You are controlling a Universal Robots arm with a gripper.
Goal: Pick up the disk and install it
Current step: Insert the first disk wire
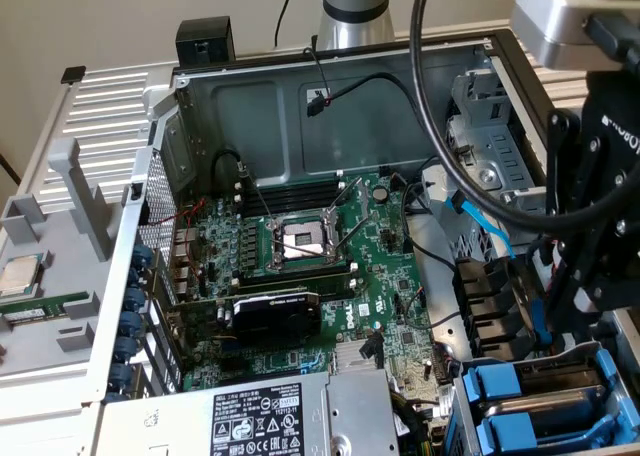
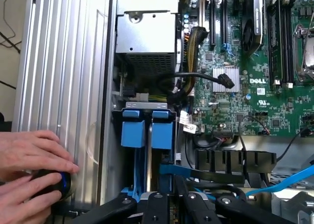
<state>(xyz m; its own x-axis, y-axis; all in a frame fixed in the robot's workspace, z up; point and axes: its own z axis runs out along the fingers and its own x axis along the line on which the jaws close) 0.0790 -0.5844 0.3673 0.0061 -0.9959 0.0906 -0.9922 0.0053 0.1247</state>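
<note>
Now the gripper point(image 2: 176, 207) hangs over the drive bay point(image 2: 142, 105), clenched, seemingly empty; the disk point(image 2: 162, 134) sits slotted there in its blue frame; reads as the seating step; any push wants to run square, clear of the blue cable point(image 2: 206, 171)

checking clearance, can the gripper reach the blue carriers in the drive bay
Probably yes: the gripper hangs right over the blue carriers in the open case; only a blue cable runs close by.
</note>
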